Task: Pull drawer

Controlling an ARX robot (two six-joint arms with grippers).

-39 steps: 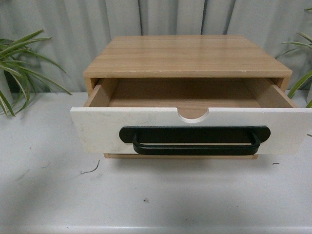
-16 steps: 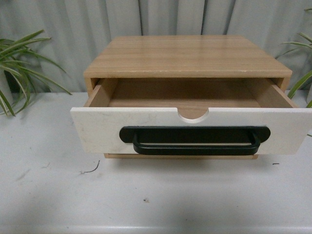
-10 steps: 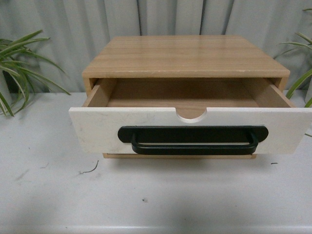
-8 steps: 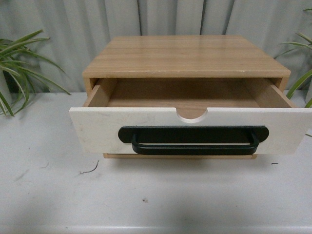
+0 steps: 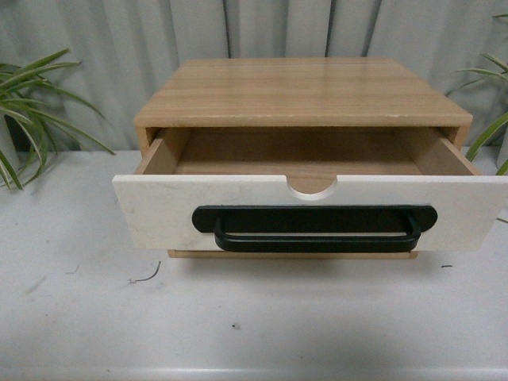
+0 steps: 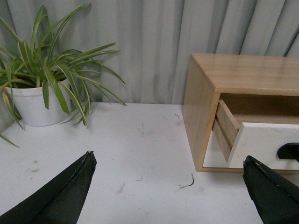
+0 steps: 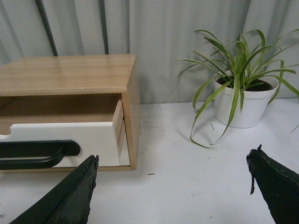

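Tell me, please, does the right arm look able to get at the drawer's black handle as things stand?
Probably yes. The right gripper hangs open in front of the drawer, nothing lies between it and the black handle, and the bar stands clear of the white front.

Two potted plants point(image 6: 35, 88) point(image 7: 240, 88), grey curtain point(image 5: 119, 40)

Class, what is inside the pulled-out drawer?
The drawer shows only bare wooden floor and side walls; nothing lies in the visible part. The strip just behind its white front is hidden.
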